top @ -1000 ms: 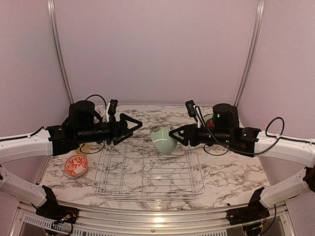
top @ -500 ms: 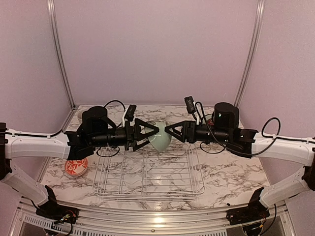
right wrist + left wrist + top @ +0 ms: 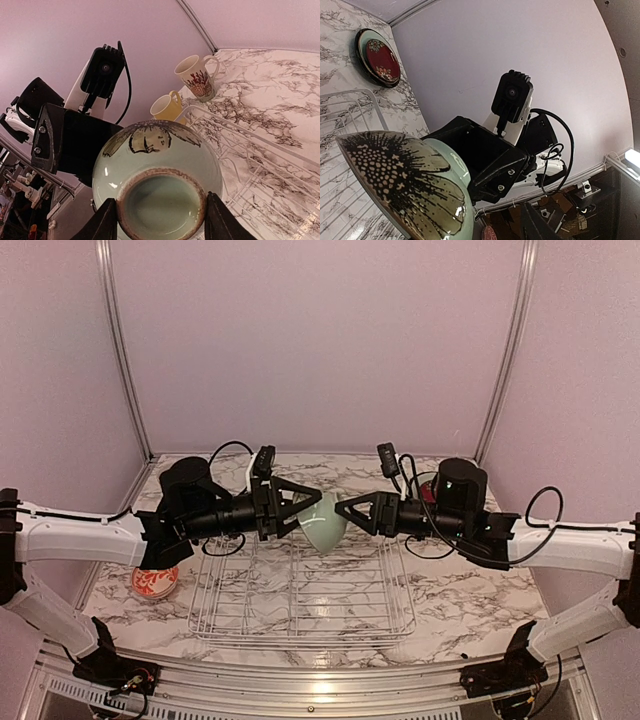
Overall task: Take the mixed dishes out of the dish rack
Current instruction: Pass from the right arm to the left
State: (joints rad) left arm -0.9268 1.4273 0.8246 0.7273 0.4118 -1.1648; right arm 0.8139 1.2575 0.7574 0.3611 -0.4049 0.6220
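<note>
Pale green bowl [image 3: 325, 531] above dish rack [image 3: 300, 626]: right gripper [image 3: 343, 515], 3 o'clock, pinches foot; left gripper [image 3: 312, 512], 9 o'clock, straddles rim, hold unclear. Seat left before releasing right.

Soft lilac light falls evenly, glare flecks the pale green bowl [image 3: 405, 180], and posts [image 3: 118, 340] at ten and two o'clock bow.

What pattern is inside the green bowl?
The green bowl has a black dotted flower on pale tan inside, clearest in the left wrist view.
</note>
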